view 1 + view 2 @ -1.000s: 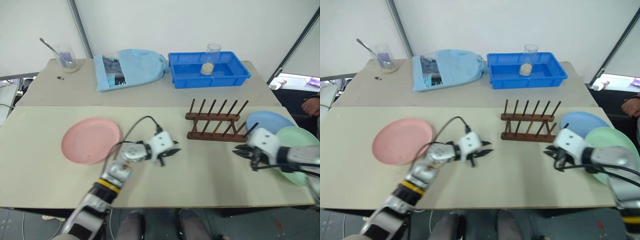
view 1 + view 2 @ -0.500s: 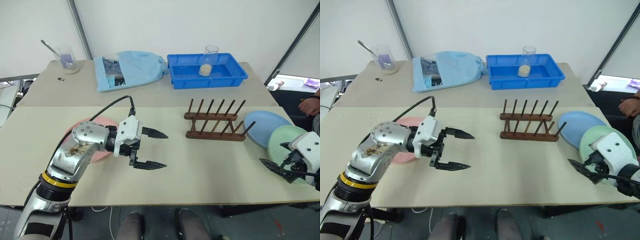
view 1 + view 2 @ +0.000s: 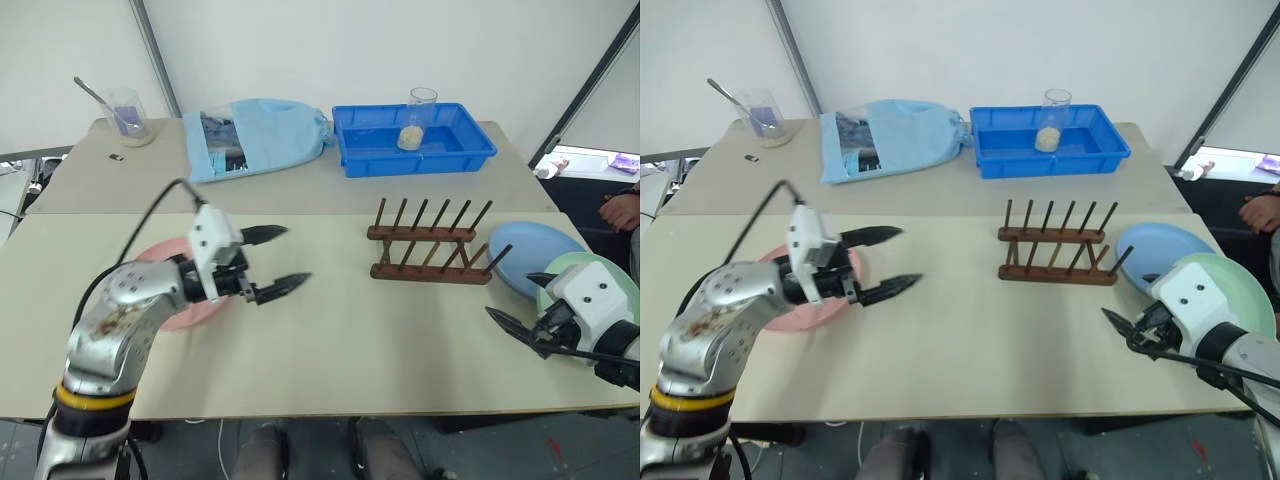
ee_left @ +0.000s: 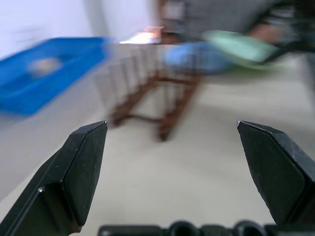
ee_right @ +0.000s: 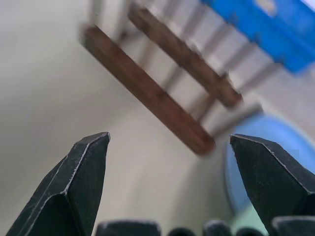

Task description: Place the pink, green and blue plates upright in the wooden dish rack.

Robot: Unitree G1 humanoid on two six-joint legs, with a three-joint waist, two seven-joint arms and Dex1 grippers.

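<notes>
On your left, the pink plate (image 3: 170,300) lies flat on the table (image 3: 360,340), mostly hidden under the left arm. Your left gripper (image 3: 275,262) hangs above the table just right of that plate, fingers spread wide with nothing between them. Its wrist camera gives you what the head views cannot: a low look between the two black fingers (image 4: 81,162) along the tabletop to the wooden dish rack (image 3: 432,243), with the blue tray (image 4: 34,73) off to one side and the two other plates behind the rack, all of it blurred.

The rack stands empty in the middle of the table, right of centre. Just right of it the blue plate (image 3: 530,258) lies flat, and the green plate (image 3: 1240,285) overlaps its near right edge.

Your right gripper (image 3: 520,320) sits over the green plate, also wide open and empty. Its wrist view shows the rack's two base bars from close by and the blue plate's rim (image 5: 246,162) beside them.
</notes>
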